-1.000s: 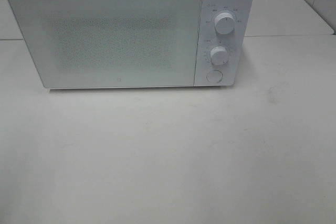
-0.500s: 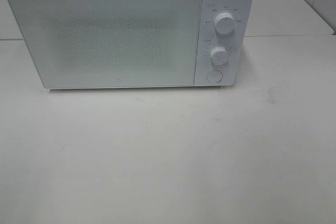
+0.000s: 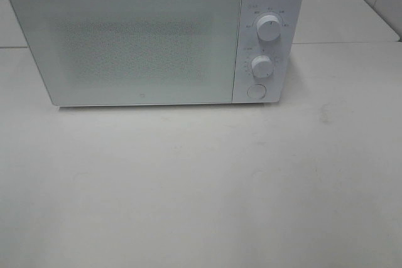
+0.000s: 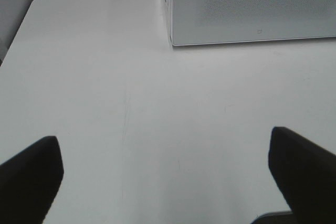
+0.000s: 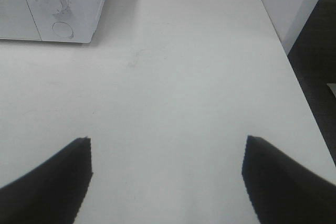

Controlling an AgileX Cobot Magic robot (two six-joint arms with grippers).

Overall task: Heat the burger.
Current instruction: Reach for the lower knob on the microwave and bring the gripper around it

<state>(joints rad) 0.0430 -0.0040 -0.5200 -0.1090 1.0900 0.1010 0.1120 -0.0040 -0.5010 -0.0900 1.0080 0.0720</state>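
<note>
The burger is hidden from every view. A white microwave (image 3: 144,36) stands at the back of the white table (image 3: 201,180) with its door shut; its corner shows in the left wrist view (image 4: 252,9) and its dial side in the right wrist view (image 5: 58,9). My left gripper (image 4: 165,169) hovers open over bare table in front of the microwave's left end, with nothing between its dark fingers (image 4: 31,174). My right gripper (image 5: 167,174) is open and empty too, over the table to the right of the microwave. Neither arm appears in the exterior high view.
The microwave's panel carries two round dials (image 3: 269,27) (image 3: 261,66) and a round button (image 3: 255,90). The table's right edge (image 5: 291,72) drops to a dark floor. A seam (image 3: 352,43) joins a second table behind.
</note>
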